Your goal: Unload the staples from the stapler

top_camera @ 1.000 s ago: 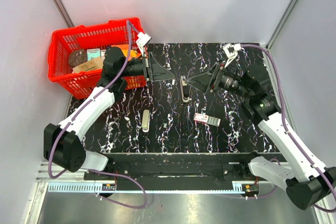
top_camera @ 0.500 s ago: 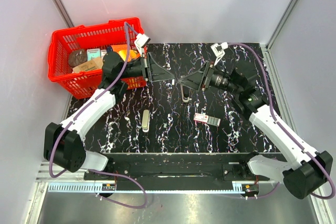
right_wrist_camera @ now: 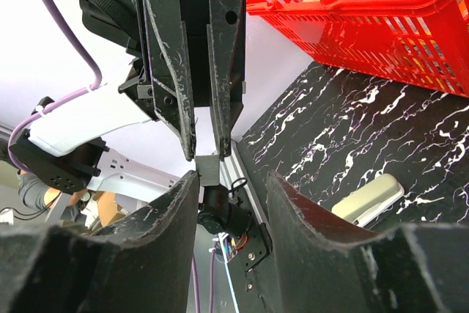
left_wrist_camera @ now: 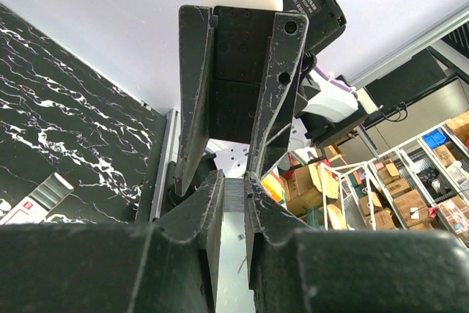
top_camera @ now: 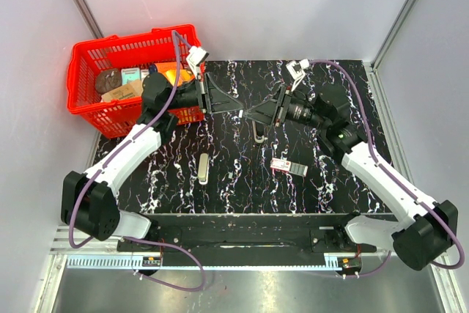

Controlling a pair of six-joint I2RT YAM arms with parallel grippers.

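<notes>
The two arms meet tip to tip above the middle of the black table (top_camera: 344, 78) with white streaks. The left gripper (left_wrist_camera: 233, 190) is closed down tight, and it pinches a small grey strip of staples (left_wrist_camera: 233, 197) between its fingertips. From the right wrist camera, that same strip of staples (right_wrist_camera: 209, 168) sticks out of the two dark fingers coming from the other side. The right gripper (right_wrist_camera: 232, 181) has its fingers spread wide apart, and it holds nothing. The strip sits in the gap between those fingers, close to one of them, but I cannot tell if it touches. The stapler (top_camera: 203, 168) is small and cream-white. It lies flat on the table, near the front and left of the middle, well apart from both grippers. It also shows as a pale bar (right_wrist_camera: 370, 197) in the right wrist view. A thin grey metal piece (top_camera: 258, 131) lies on the table just under the right gripper's tips. A small red-and-white box (top_camera: 288, 167) lies flat to the right of the stapler. A red basket (top_camera: 132, 37) with some packets in it stands at the far left corner, behind the left arm.
</notes>
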